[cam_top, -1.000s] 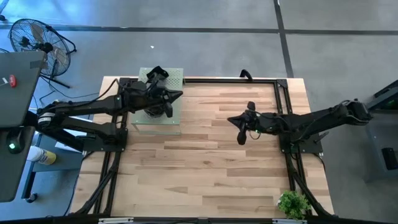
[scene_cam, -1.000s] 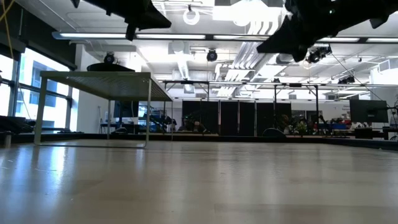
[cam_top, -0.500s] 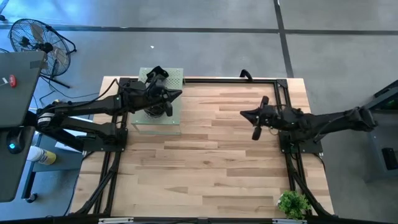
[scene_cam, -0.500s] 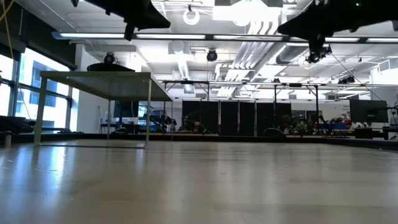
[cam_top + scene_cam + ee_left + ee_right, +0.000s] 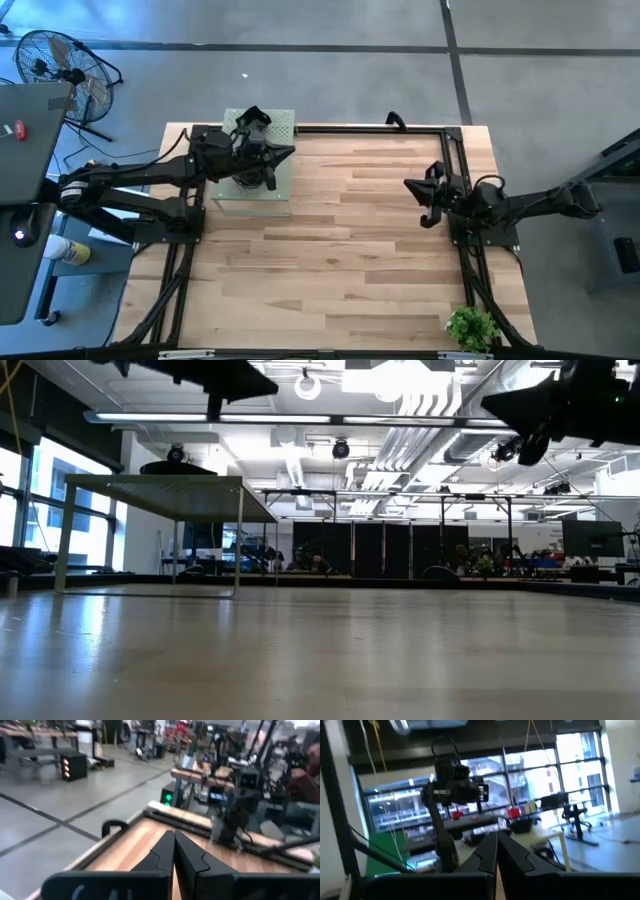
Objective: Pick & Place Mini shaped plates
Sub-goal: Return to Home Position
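The right gripper (image 5: 428, 205) is clenched on nothing. In its own wrist view the two dark fingers (image 5: 487, 857) meet along a closed seam, with only the room beyond them. This is the claw that has moved. Over the last second it has pulled back from the middle of the table (image 5: 330, 270) toward its own base at the right edge, the arm folding up behind it. In the low view it has slid out to the top right corner, well above the wood. Nothing lies beneath it or just ahead of its tips.

The left gripper (image 5: 288, 152) is also shut and empty, its fingers (image 5: 162, 855) pressed together in its wrist view. It has not shifted. It hangs over the pale green shelf (image 5: 283, 122) at the far left of the table, tips pointing out toward the right arm. The mini shaped plates (image 5: 178, 467) sit below and behind it on the shelf's top, showing in the low view as a low dark mound. From above the arm hides most of them, so the stacks cannot be counted. No dish shows on the open wood between the two grippers.

The placing looks finished, and the right arm seems nearly home. The left arm appears yet to retreat. It should probably rise clear of the stacks before swinging back, since a low sweep could nudge the glossy dishes.
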